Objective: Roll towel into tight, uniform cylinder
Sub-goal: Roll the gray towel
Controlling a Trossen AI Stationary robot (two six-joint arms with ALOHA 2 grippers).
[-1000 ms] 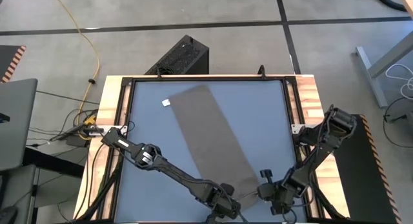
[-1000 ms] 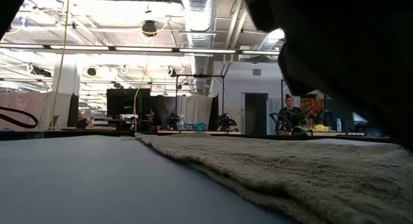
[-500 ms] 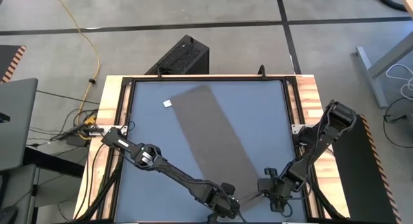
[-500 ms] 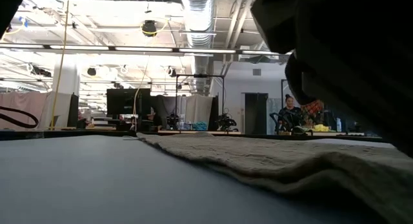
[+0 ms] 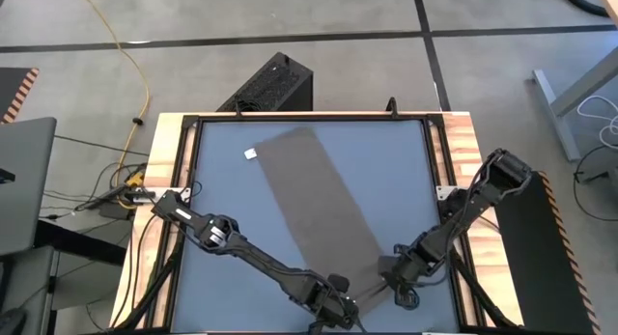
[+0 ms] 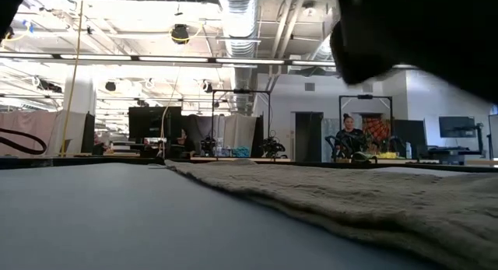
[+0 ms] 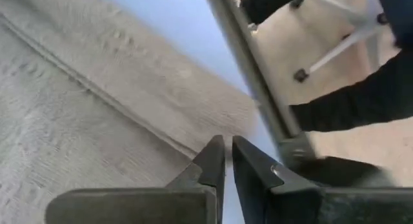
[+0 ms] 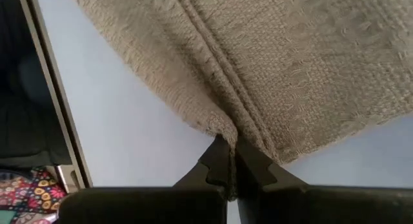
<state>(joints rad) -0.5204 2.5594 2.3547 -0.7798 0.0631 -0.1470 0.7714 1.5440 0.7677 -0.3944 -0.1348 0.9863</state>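
The taupe towel (image 5: pixel 319 200) lies flat as a long strip, slanting from the far middle of the blue-grey table (image 5: pixel 222 209) to its near right. A small white tag (image 5: pixel 249 153) shows by its far left corner. My right gripper (image 5: pixel 394 280) is shut on the towel's near end (image 8: pixel 290 56). My left gripper (image 5: pixel 340 306) hovers at the towel's near left edge (image 7: pixel 97 88). Its fingers (image 7: pixel 216 153) stand all but together with nothing between them. I cannot tell whether they touch the cloth. My right gripper pinches the towel's hemmed near edge (image 8: pixel 222 130) between its two fingers. It comes steeply from above, from the table's near right. The cloth there is drawn up into a small peak; the rest lies on the table.
A dark metal frame rail (image 7: pixel 251 75) and wooden borders (image 5: pixel 169 181) ring the table. A black box (image 5: pixel 275 84) stands on the floor beyond the far edge. Bare tabletop lies to the towel's left and right. A person (image 6: pixel 348 134) is far off in the room.
My right gripper has gone up a little, almost in place, rolling about its own axis. It has lifted the towel's near edge slightly. The rest of the towel has stayed flat.
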